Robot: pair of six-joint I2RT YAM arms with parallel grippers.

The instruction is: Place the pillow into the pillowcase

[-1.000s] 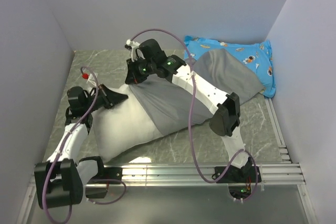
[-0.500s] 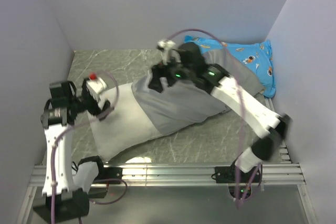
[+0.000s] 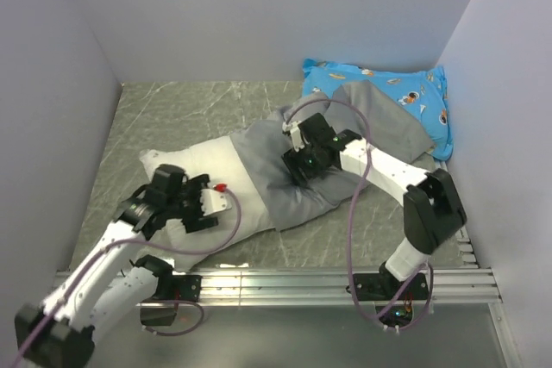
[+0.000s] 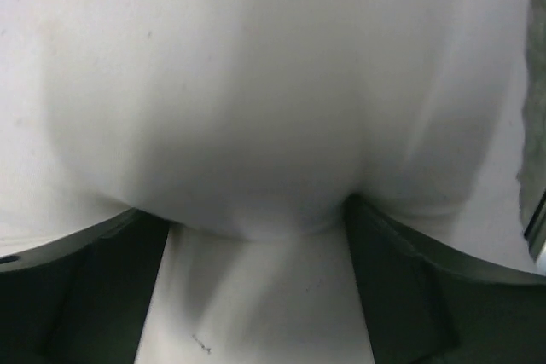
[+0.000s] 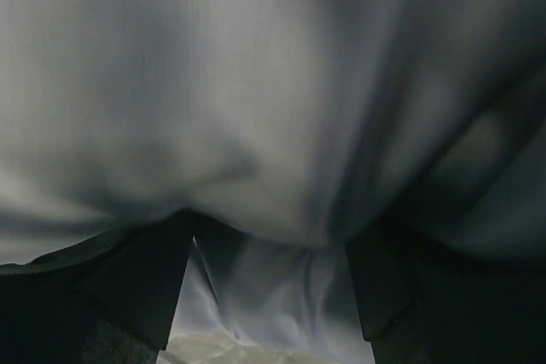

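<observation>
**Both Arms Down on the Half-Cased Pillow**

Left arm: reaches from its base at the near-left corner, forward and inward, wrist pitched down. The left gripper (image 3: 200, 204) rests on the bare near end of the pillow (image 3: 185, 165). Right arm: rises from its base, folds at the elbow near the right wall, and its forearm runs back toward centre. The right gripper (image 3: 297, 165) presses on the pillowcase (image 3: 280, 200).

The pillow lies diagonally on the table (image 3: 190, 109). Its far-right part is inside the grey pillowcase and its near-left part is exposed. The far end of the pillowcase lies over a blue printed pillow (image 3: 405, 92) in the far-right corner.

The top view hides both fingertip pairs under the wrists. The left wrist view shows the left gripper (image 4: 260, 219) with its fingers (image 4: 85, 287) apart and white pillow (image 4: 256, 83) bulging into the gap. The right wrist view shows the right gripper (image 5: 269, 228) with its fingers (image 5: 128, 287) likewise apart and grey pillowcase (image 5: 256, 83) folds gathered between them. Whether either pair squeezes the fabric is not clear, because both views are close and blurred.
</observation>
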